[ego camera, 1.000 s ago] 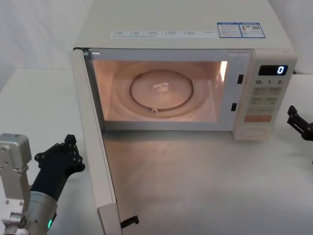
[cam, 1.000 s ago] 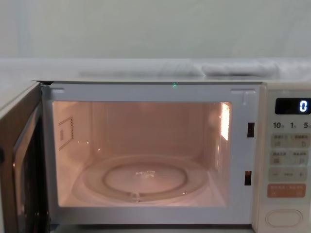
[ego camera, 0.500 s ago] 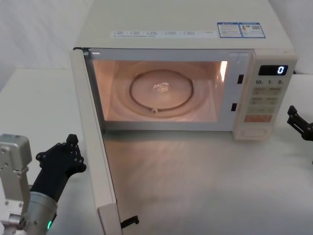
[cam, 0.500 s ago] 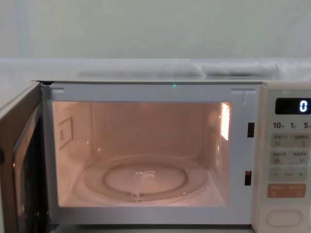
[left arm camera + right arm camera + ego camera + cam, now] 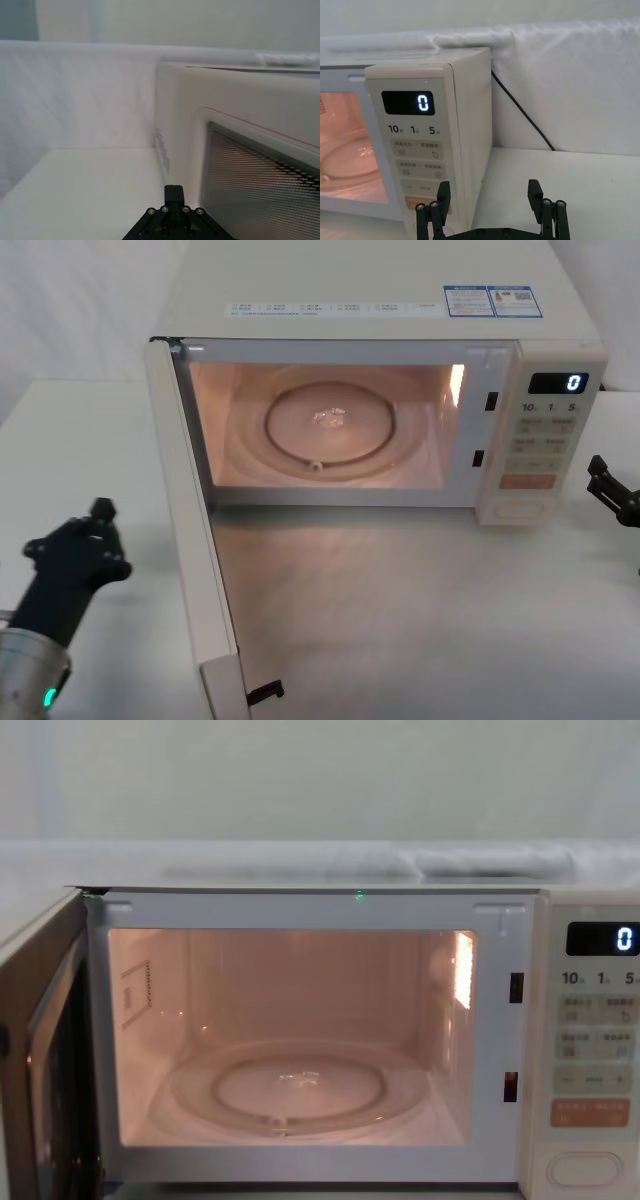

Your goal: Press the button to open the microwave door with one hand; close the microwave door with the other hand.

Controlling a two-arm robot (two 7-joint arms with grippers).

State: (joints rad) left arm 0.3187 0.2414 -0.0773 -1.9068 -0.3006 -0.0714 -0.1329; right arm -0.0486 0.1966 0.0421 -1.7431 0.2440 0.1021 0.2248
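From the head view, the microwave door [image 5: 190,530] stands swung wide open at left of centre, the lit cavity behind it. The left claw [image 5: 75,545], at lower left, sits on the desk [image 5: 420,620] side outside the door; I cannot tell its opening. The right claw [image 5: 612,490] waits at the right edge, near the button [image 5: 517,508].

In the right wrist view, its fingers [image 5: 442,192] are spread wide.

In the chest view, the button [image 5: 583,1168] sits at lower right.

one microwave [image 5: 380,300], one open microwave door [image 5: 195,540], one glass turntable [image 5: 330,430], one oval button [image 5: 520,508], two grippers: left gripper [image 5: 75,550], right gripper [image 5: 490,200].
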